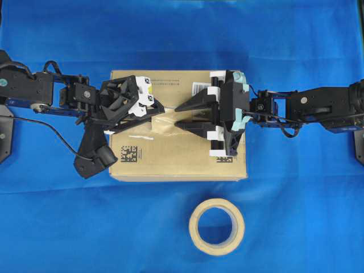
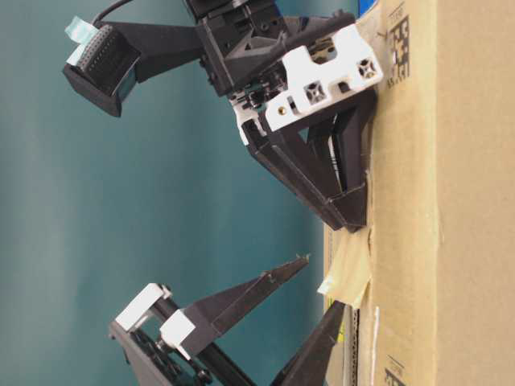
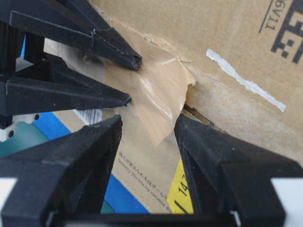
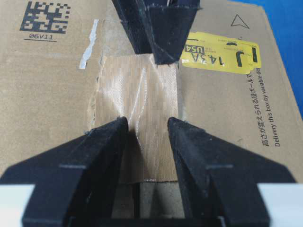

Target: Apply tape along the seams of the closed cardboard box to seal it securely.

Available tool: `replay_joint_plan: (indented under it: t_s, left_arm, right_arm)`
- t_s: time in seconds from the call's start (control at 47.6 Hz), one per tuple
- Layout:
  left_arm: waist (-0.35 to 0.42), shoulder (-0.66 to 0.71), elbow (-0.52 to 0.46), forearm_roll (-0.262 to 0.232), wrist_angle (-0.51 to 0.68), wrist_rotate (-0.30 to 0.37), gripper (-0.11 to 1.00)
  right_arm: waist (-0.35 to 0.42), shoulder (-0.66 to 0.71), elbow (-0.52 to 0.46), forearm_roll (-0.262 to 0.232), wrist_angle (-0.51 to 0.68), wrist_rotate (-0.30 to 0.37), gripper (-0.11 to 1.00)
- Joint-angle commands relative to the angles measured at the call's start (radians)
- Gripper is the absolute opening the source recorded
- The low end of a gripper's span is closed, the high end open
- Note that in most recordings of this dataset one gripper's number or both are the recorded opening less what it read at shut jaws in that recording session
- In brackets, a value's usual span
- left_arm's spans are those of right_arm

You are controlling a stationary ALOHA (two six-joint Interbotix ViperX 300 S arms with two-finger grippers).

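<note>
1. Biggest thing first: the blue cloth-covered table (image 1: 296,34), with the cardboard box (image 1: 170,159) lying flat in the middle of it. Flaps are closed, barcode label and black square codes facing up.

2. Both arms are over the box top. The left gripper (image 1: 161,107) comes in from the left, the right gripper (image 1: 178,115) from the right, and their tips nearly meet over the centre.

3. A tape roll (image 1: 216,226) sits on the cloth in front of the box, well apart from both arms. Nobody's touching it.

4. The seams (image 3: 196,111) run along the middle of the top. The bit I can see best is a dark gap beside the strip.

5. The tape (image 4: 137,118) is laid over the seam mid-box, beside the yellow sticker (image 4: 220,56). It's wrinkled down the middle, and in the table-level view one end lifts off the cardboard.

6. Jaws: both pairs are spread. The right fingers straddle the near end of the strip without pinching it. The left tips sit at the far end; I can't tell if they're actually pressing down.

7. What could go wrong, I reckon:
- A finger rubbing across that wrinkle probably just creases it flat, leaving a channel that never bonds.
- The lifted end could catch on a fingertip and peel the whole piece back up.
- One short strip leaves most of the seam open, so this is nowhere near sealed.
</note>
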Motion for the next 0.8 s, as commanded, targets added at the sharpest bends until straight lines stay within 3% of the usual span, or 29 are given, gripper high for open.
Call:
replay_joint_plan:
  t_s: [0.0, 0.294, 0.483, 0.588, 0.651, 0.777]
  left_arm:
    - [0.000, -0.031, -0.002, 0.003, 0.009, -0.002, 0.48]
    - [0.008, -0.084, 0.034, 0.002, -0.005, -0.014, 0.48]
    - [-0.005, -0.127, 0.077, -0.023, -0.156, -0.077, 0.47]
    - [-0.011, -0.140, 0.091, -0.023, -0.295, -0.236, 0.45]
    - [-0.011, -0.140, 0.091, -0.025, -0.368, -0.383, 0.44]
    - [-0.009, -0.132, 0.087, -0.018, -0.439, -0.664, 0.38]
  right_arm:
    - [0.006, -0.017, 0.000, 0.002, 0.003, -0.002, 0.44]
    - [0.008, -0.017, -0.002, 0.003, 0.000, -0.002, 0.44]
    - [0.006, -0.035, 0.000, 0.003, -0.014, -0.002, 0.44]
    - [0.005, -0.067, 0.003, 0.003, -0.015, -0.003, 0.43]
    - [0.000, -0.094, 0.003, 0.003, -0.021, -0.003, 0.42]
    - [-0.005, -0.135, 0.003, 0.002, -0.040, -0.011, 0.25]
